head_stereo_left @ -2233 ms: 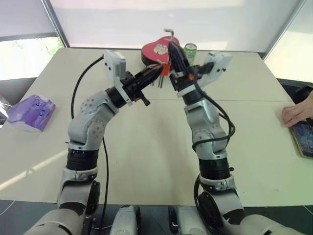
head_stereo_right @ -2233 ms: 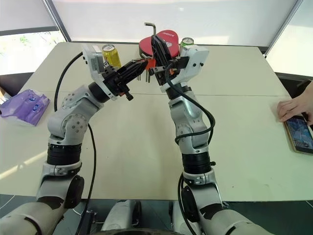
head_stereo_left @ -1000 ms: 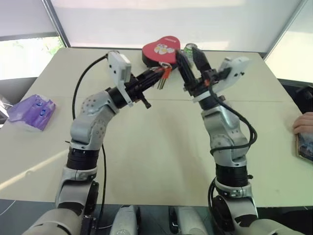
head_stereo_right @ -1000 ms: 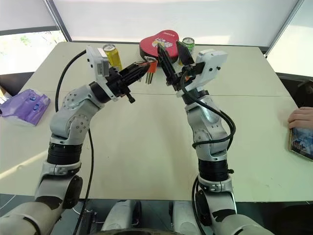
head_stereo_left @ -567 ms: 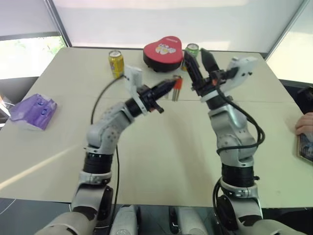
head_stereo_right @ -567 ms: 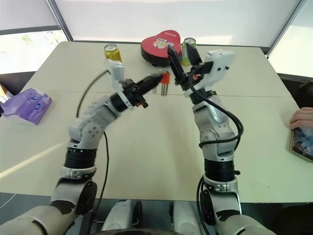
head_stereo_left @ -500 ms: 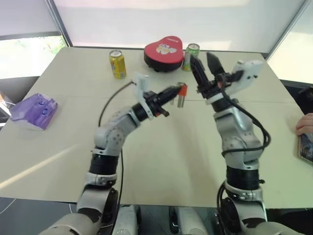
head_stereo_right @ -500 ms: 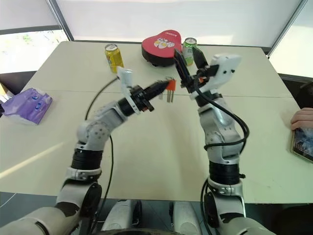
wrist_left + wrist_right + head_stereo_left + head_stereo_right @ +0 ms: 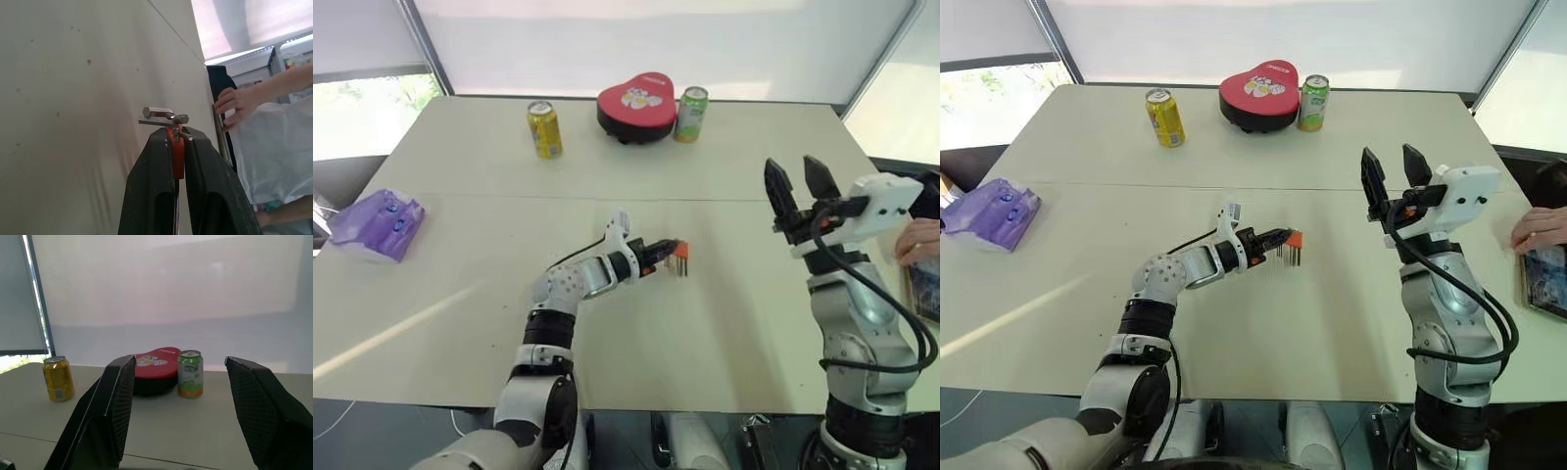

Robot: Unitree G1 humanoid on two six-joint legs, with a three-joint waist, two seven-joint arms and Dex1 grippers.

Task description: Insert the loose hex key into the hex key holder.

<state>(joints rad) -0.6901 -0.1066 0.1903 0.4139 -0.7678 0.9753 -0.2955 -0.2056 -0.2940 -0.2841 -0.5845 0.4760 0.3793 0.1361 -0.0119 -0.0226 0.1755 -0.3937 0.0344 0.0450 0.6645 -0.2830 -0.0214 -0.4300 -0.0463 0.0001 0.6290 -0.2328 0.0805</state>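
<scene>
The hex key holder (image 9: 677, 252) is pinched low over the table (image 9: 460, 323) by the left gripper (image 9: 668, 252); the right gripper (image 9: 797, 183) is held spread, empty.

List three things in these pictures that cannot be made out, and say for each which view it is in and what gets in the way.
- The hex key holder: left wrist view; the left gripper covers most of the block.
- Whether the hex key holder rests on the table: head views, too small to tell.
- The phone: right eye view, cut off by the edge, under a person's hand.
</scene>
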